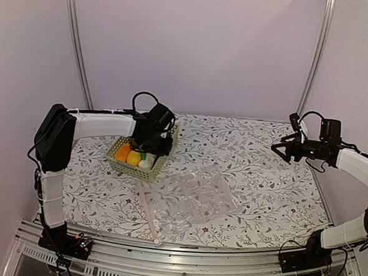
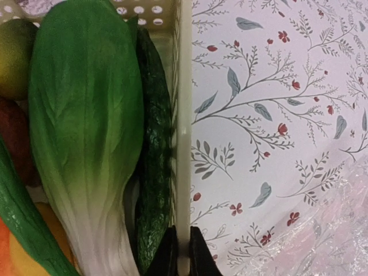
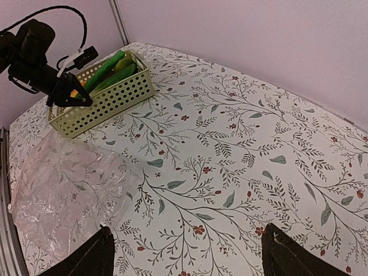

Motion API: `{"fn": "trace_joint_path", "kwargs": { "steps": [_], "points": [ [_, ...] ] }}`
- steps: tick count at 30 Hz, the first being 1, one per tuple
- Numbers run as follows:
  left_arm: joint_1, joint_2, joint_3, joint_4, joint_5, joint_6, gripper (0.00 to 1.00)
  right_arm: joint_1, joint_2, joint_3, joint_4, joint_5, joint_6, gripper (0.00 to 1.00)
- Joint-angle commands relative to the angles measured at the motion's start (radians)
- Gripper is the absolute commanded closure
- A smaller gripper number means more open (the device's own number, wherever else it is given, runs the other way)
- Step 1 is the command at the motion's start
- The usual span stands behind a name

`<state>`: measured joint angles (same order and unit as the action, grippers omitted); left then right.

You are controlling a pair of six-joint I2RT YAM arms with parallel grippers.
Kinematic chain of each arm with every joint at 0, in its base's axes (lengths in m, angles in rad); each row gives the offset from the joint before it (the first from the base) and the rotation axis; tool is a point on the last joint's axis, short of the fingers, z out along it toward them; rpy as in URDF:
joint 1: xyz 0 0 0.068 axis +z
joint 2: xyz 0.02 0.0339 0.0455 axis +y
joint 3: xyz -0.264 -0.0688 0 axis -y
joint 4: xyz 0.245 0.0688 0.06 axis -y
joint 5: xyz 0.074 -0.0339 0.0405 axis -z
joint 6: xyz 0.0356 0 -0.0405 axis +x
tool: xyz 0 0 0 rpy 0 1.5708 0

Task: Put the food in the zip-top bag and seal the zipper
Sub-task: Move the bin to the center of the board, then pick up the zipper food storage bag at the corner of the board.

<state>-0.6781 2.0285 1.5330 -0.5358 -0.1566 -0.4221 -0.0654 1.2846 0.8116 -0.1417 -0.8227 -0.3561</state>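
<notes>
The food lies in a pale green lattice basket (image 1: 121, 163): bok choy (image 2: 86, 126), a dark cucumber (image 2: 154, 161), and orange (image 1: 123, 152) and yellow (image 1: 134, 158) pieces. My left gripper (image 2: 183, 253) is shut on the basket's right wall (image 2: 184, 144), one finger inside by the cucumber and one outside. The zip-top bag (image 1: 190, 198) lies flat and crinkled in front of the basket, its pale zipper (image 1: 147, 212) along the left edge. My right gripper (image 1: 283, 149) hangs open in the air at the right, well away from the bag, with nothing between its fingers (image 3: 92, 259).
The floral tablecloth (image 1: 262, 180) covers the table. Two metal posts (image 1: 77, 44) rise at the back corners, and a metal rail (image 1: 183, 257) runs along the near edge. In the right wrist view the basket (image 3: 109, 100) and left gripper (image 3: 69, 92) sit at the upper left.
</notes>
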Motion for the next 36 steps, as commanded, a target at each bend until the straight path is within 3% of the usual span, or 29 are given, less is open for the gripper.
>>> {"fn": "trace_joint_path", "kwargs": {
  "steps": [1,11,13,17,18,19,23,27,31,36],
  "points": [
    [-0.071,-0.044,-0.025,-0.024,-0.011,-0.152,0.96,0.006,0.006,0.03,-0.027,-0.019,-0.003,0.13],
    [-0.174,0.055,0.076,-0.024,-0.031,-0.329,1.0,0.006,0.019,0.041,-0.048,-0.026,-0.009,0.14],
    [-0.178,0.049,0.084,-0.032,-0.041,-0.332,0.82,0.006,0.016,0.04,-0.05,-0.027,-0.009,0.14],
    [-0.209,-0.04,0.084,-0.055,-0.143,-0.306,0.37,0.006,0.012,0.041,-0.051,-0.033,-0.01,0.14],
    [-0.226,-0.072,0.084,-0.058,-0.187,-0.296,0.13,0.006,0.012,0.042,-0.054,-0.035,-0.011,0.08],
    [-0.245,-0.11,0.083,-0.064,-0.226,-0.283,0.02,0.006,0.007,0.046,-0.058,-0.031,-0.008,0.02],
    [-0.337,-0.223,0.125,-0.21,-0.409,-0.245,0.0,0.007,-0.026,0.088,-0.078,0.051,0.09,0.01],
    [-0.399,-0.281,0.127,-0.395,-0.453,-0.236,0.0,0.016,-0.074,0.083,-0.055,0.051,0.12,0.01],
    [-0.48,-0.397,-0.077,-0.357,-0.491,-0.248,0.0,0.016,-0.148,0.052,-0.048,-0.105,-0.025,0.01],
    [-0.566,-0.54,-0.293,-0.302,-0.591,-0.393,0.0,0.017,-0.166,0.071,-0.09,-0.094,-0.052,0.01]
  ]
}}
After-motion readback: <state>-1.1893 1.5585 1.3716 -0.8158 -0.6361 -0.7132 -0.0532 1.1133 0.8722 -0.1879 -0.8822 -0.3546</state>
